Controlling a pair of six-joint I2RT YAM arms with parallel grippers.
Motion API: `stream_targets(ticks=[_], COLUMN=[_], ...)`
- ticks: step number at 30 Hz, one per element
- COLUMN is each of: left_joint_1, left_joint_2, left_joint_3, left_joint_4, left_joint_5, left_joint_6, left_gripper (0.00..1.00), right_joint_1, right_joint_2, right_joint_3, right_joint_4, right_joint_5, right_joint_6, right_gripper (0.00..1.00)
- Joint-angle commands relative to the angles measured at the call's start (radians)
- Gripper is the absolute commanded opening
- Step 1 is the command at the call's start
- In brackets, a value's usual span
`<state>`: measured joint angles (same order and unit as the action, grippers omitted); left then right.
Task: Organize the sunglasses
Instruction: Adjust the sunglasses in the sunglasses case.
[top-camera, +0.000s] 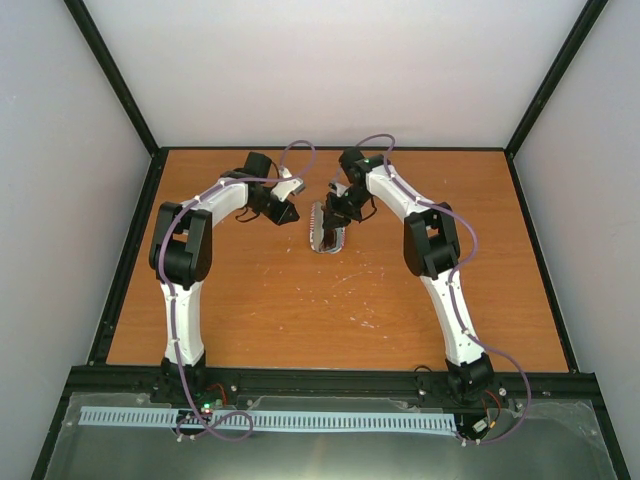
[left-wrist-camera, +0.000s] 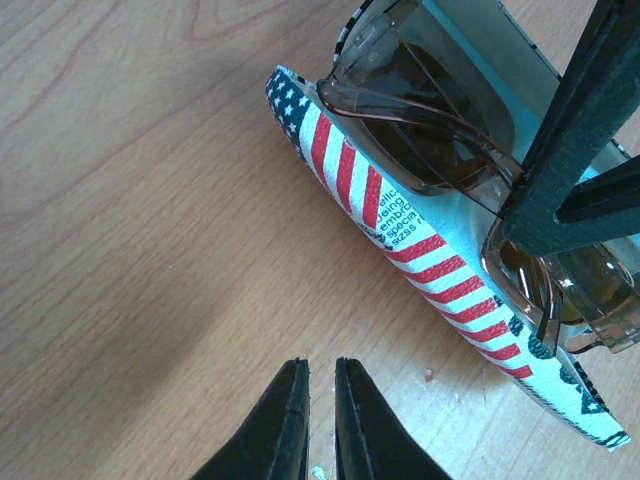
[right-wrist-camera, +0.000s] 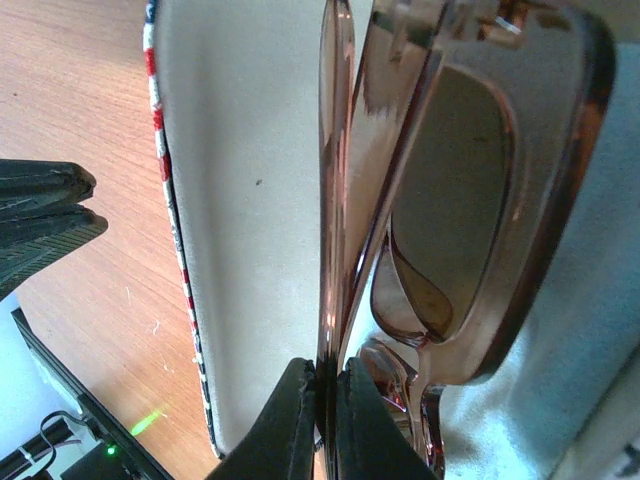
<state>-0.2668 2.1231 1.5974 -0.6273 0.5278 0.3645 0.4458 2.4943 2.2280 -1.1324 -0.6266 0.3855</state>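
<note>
The sunglasses (left-wrist-camera: 432, 128), brown frame and brownish lenses, lie folded in the open flag-patterned case (left-wrist-camera: 432, 255), on a light blue cloth (left-wrist-camera: 470, 45). My right gripper (right-wrist-camera: 327, 372) is shut on a temple arm of the sunglasses (right-wrist-camera: 455, 190), over the case's pale lining (right-wrist-camera: 250, 200) and the cloth (right-wrist-camera: 590, 330). In the top view the right gripper (top-camera: 336, 212) is over the case (top-camera: 325, 240). My left gripper (left-wrist-camera: 321, 365) is shut and empty, just left of the case above the table; the top view also shows the left gripper (top-camera: 290, 213).
The wooden table (top-camera: 300, 310) has a black raised rim (top-camera: 130, 250) and white walls behind. The right gripper's dark fingers (left-wrist-camera: 590, 120) cross the left wrist view. The left gripper's fingers (right-wrist-camera: 40, 215) show at the left edge of the right wrist view.
</note>
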Motion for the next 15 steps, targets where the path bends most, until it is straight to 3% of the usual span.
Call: stream_targets(ticks=[1,15], left_joint_1=[-0.005,-0.005], left_joint_2=[-0.038,-0.036], left_joint_3=[0.003,0.007], left_joint_4=[0.013,0.012], left_joint_5=[0.018,0.018], left_joint_6=[-0.004,-0.003], left_gripper=[0.11,0.11], right_joint_1=[0.004,-0.02], right_joint_2=[0.021,-0.016], right_joint_3=[-0.004,0.015], right_joint_4=[-0.012,-0.028], right_joint_5=[0.02,0.061], right_joint_6=[0.002,0.009], right_gripper=[0.03,0.03])
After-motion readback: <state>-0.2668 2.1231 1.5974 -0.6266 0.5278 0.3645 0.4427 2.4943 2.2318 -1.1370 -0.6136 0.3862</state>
